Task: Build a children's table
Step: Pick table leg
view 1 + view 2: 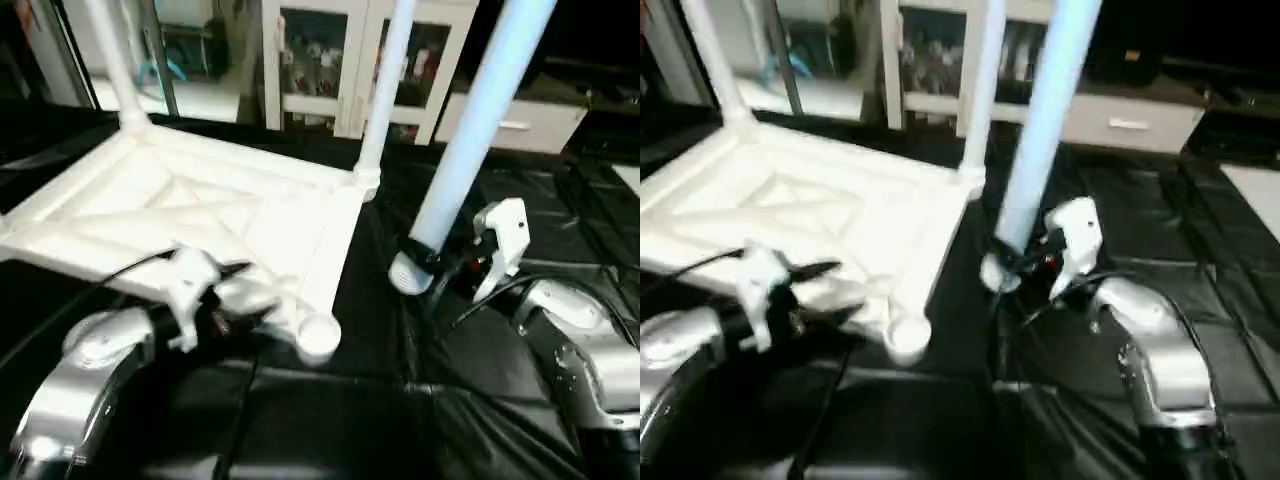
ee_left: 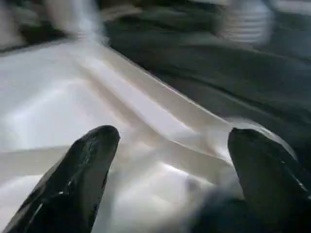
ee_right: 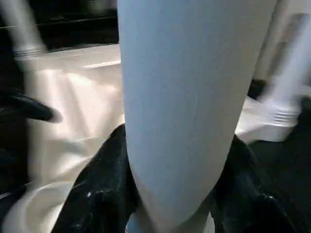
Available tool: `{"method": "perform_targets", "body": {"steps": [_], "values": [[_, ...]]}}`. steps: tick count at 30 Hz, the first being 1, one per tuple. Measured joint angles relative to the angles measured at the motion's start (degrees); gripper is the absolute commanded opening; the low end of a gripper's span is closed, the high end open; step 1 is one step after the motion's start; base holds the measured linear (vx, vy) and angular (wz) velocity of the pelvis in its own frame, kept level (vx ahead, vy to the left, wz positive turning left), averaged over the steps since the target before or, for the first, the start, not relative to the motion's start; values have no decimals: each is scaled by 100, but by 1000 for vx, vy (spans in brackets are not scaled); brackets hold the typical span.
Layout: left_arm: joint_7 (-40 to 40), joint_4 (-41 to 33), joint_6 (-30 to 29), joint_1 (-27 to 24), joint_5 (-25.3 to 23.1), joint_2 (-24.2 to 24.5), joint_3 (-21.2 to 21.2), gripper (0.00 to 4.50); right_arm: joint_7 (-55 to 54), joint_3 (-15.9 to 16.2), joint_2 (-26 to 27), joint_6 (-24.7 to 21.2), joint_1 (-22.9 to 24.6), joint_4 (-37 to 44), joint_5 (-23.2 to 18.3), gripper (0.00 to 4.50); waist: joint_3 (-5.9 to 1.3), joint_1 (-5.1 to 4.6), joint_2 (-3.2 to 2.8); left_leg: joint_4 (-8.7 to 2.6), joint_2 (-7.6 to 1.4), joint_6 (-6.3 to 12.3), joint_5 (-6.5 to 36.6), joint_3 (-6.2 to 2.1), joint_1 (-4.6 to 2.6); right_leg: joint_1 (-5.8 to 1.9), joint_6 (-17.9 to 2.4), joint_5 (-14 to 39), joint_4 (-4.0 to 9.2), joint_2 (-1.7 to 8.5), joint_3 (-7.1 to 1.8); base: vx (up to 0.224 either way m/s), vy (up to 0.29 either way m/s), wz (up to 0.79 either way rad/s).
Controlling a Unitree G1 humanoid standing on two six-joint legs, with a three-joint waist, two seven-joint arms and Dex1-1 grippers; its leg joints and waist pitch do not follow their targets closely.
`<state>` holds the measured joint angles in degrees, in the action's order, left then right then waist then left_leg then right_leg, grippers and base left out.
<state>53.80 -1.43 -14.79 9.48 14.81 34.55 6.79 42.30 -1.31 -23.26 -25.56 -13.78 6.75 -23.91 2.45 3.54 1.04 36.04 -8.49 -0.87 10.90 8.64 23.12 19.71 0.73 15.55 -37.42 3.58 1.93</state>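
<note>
The white table top (image 1: 200, 215) lies upside down, its X-ribbed underside facing up. Two white legs (image 1: 385, 80) stand in its far corner sockets. The near right socket (image 1: 318, 338) holds no leg. My left gripper (image 1: 240, 295) hovers open over the top's near edge, its black fingers (image 2: 92, 160) spread above the ribs. My right gripper (image 1: 432, 258) is shut on a third leg (image 1: 480, 120) near its flared lower end, to the right of the top. That leg tilts up and to the right, and its end hangs just above the black cloth.
A black-draped work table (image 1: 330, 420) carries everything. Black cables run along both forearms. A white glass-door cabinet (image 1: 330, 60) and a low white drawer unit (image 1: 520, 125) stand behind the table.
</note>
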Motion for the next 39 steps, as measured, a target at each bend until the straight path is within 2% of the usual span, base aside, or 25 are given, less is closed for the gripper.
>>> {"method": "perform_targets", "body": {"steps": [2,5,7,11,15,18,22,26,31,39], "values": [[467,376,28,275,-129,307,163,444,221,-12,-138,-108,-23,20,-163,185,9,-1,15,-55,4,-3,0,47,-55,-5,26,15,8,62,23,-107,9,-8],[811,859,291,686,-336,247,393,444,322,-12,-203,-149,-23,62,-274,185,17,3,28,-126,5,-9,-4,96,-91,2,28,16,55,103,38,-85,22,-12],[1027,1239,516,994,-475,126,618,444,396,13,-224,-153,4,182,-285,185,23,-6,39,-142,6,-11,-5,118,-100,17,27,15,72,124,44,-70,29,-12],[1345,1885,915,1426,-892,71,1018,444,552,105,-269,-168,110,402,-304,185,31,-41,21,-143,18,-11,-5,129,-108,24,17,9,105,162,59,0,0,0],[1439,2443,1274,1857,-1130,-9,1217,444,633,124,-397,-179,226,436,-323,185,31,-37,21,-138,20,-11,-5,142,-110,33,-42,-27,148,173,61,0,0,0],[1459,2904,1600,2168,-1360,-76,1288,444,641,129,-437,-179,260,444,-323,185,33,-36,16,-138,20,-11,-5,166,-111,77,-51,-34,160,181,48,0,0,0],[1528,3172,1808,2316,-1525,-44,1354,444,650,129,-437,-179,270,459,-322,185,27,-22,26,-135,19,-10,-6,193,-102,95,-123,-140,163,191,36,0,0,0],[1751,3325,1852,2412,-1578,96,1411,427,693,129,-458,-178,288,463,-322,185,25,-10,29,-128,4,-8,-7,235,-97,125,-87,-288,159,206,33,0,0,0],[2099,3381,1873,2488,-1575,158,1411,379,717,130,-520,-167,287,462,-322,185,24,26,28,-144,-51,-22,-15,266,-102,150,-22,-301,150,181,43,45,-25,-3],[2346,3385,1981,2539,-1635,223,1451,308,823,182,-524,-132,287,462,-318,185,24,117,28,-154,-76,-10,-41,295,-57,214,-11,-279,141,164,32,14,-6,-1]]}}
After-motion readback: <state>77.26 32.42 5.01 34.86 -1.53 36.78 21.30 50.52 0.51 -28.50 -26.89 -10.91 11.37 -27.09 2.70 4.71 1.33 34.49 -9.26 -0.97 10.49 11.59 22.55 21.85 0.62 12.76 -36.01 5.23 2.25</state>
